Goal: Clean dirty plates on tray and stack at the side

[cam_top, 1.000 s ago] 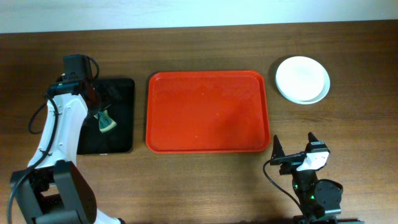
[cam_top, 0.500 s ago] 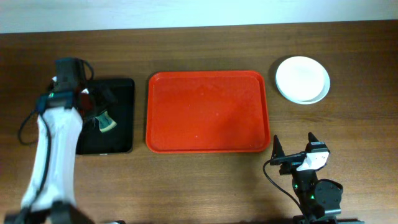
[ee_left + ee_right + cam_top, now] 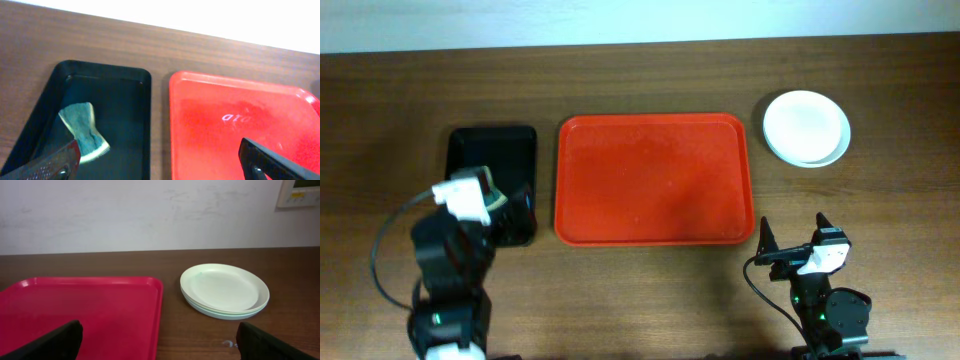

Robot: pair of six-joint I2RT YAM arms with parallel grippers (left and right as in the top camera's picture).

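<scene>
The red tray (image 3: 655, 180) lies in the middle of the table with nothing on it; it also shows in the left wrist view (image 3: 240, 120) and the right wrist view (image 3: 85, 310). The plates (image 3: 806, 127) are stacked on the table to the tray's far right, pale and glossy, with no smear visible (image 3: 225, 290). My left gripper (image 3: 515, 212) is open and empty at the near edge of the black tray, its fingers wide apart (image 3: 160, 165). My right gripper (image 3: 794, 235) is open and empty near the front edge, in front of the red tray's right corner (image 3: 160, 345).
A smaller black tray (image 3: 490, 150) sits left of the red tray. A teal-stained sponge (image 3: 82, 132) lies in its near half, partly hidden by my left arm in the overhead view. A wall runs behind the table.
My left arm has risen a little and turned, its gripper still over the black tray. The sponge stays in the black tray. The right arm has not moved.
</scene>
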